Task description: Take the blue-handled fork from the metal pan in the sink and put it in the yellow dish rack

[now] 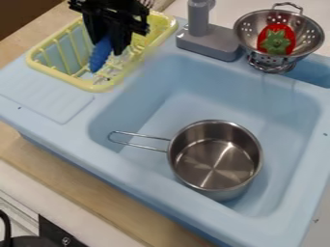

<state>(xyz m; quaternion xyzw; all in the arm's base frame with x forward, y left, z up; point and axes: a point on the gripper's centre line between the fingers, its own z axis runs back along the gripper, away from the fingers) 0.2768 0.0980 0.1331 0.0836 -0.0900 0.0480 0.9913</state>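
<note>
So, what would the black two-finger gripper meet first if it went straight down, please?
The gripper, its blue ridged object leading, would likely meet the yellow plastic dish rack; depth is unclear.

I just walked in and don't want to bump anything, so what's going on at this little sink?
A robot arm's black gripper is at the yellow dish rack, with a blue ridged object held between its fingers, pointing down into the rack. In the light blue sink sits a metal pot, its wire handle toward the rack's side. Behind the sink, a metal colander holding a red strawberry with a green top stands beside the gray faucet.
</note>
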